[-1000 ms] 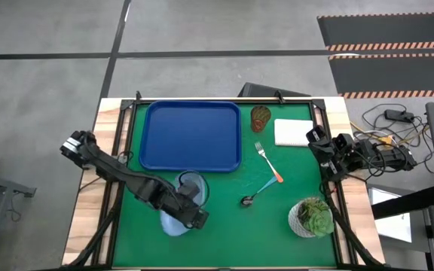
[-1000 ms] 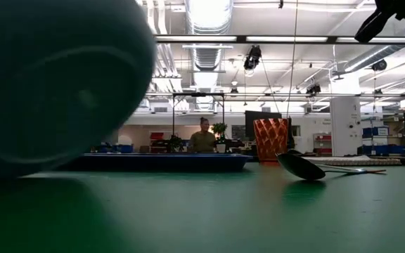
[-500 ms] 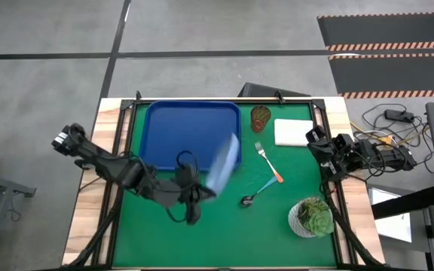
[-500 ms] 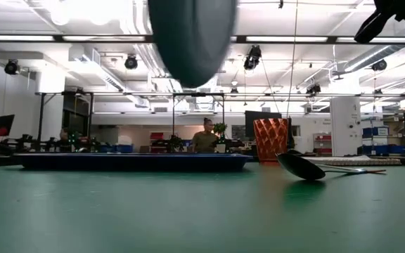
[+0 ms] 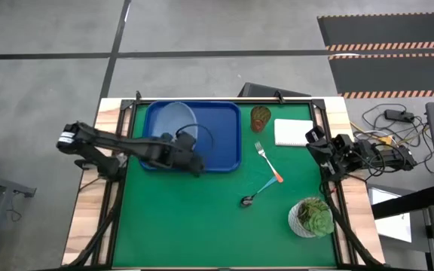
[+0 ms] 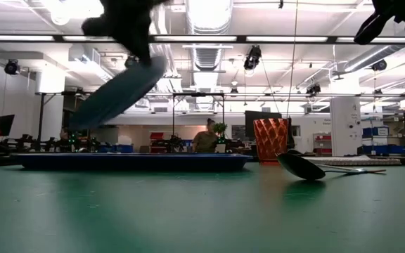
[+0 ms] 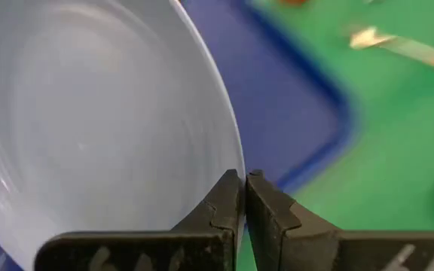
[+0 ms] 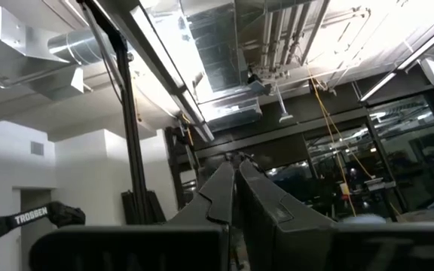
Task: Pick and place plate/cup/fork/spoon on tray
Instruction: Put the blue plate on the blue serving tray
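The pale-blue plate (image 5: 170, 123) hangs tilted over the dark-blue tray (image 5: 221, 143) at the table's far left. It also shows in the low view (image 6: 118, 91). My left gripper (image 5: 187, 153) is shut on the plate's rim. The reddish cup (image 5: 260, 118) stands right of the tray. The orange-handled fork (image 5: 268, 163) and the blue-handled spoon (image 5: 259, 192) lie on the green mat. My right gripper (image 5: 313, 137) is shut and empty at the table's right edge, pointing up (image 8: 234, 177). My left gripper pinches the plate's raised rim (image 7: 232, 154) between its two fingers, at the edge toward the table's near right. Only the fingertips (image 7: 224, 197) show on the rim. The plate is lifted clear above the tray (image 6: 132, 161) and tilts, its far-left edge lower.
A white pad (image 5: 292, 132) lies at the far right beside the cup. A white pot with a green succulent (image 5: 312, 217) stands at the near right. Bare green mat (image 5: 202, 226) lies along the near side. People show in the room behind the table.
My left gripper has carried the plate from near the table's near edge up and toward the far edge, over the tray. The plate has left the mat. It stood almost on edge half a second ago and now tilts flatter above the tray.
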